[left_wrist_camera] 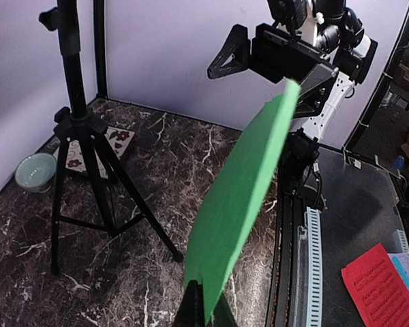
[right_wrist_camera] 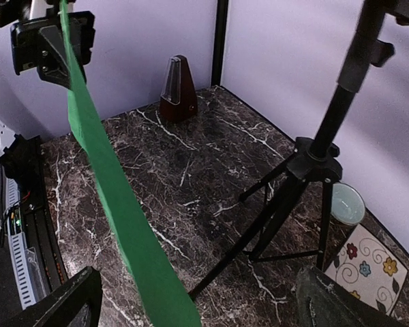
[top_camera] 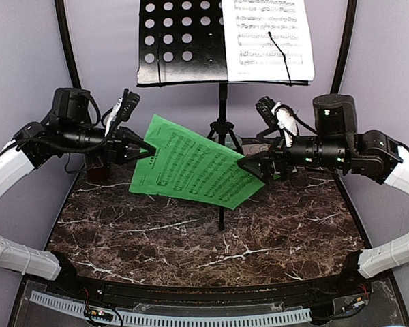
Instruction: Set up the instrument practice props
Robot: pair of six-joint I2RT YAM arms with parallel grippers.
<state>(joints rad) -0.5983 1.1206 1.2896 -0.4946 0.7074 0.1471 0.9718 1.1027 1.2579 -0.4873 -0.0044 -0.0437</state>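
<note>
My left claw (top_camera: 144,151) pinches the nine o'clock edge of the one green sheet (top_camera: 191,167), which hangs tilted in the air above the counter (top_camera: 191,238), while my right claw (top_camera: 249,163) stands spread wide about its three o'clock corner. One white sheet (top_camera: 266,34) rests on the single music stand (top_camera: 180,41) at twelve o'clock. One metronome (right_wrist_camera: 178,88) stands at ten o'clock, with one bowl (right_wrist_camera: 346,203) and one tile (right_wrist_camera: 368,266) near one o'clock.

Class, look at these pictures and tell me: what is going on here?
The left gripper is shut on one edge of a green music sheet, holding it up before the black music stand. The right gripper is open around the opposite edge. A white sheet already sits on the stand.
</note>
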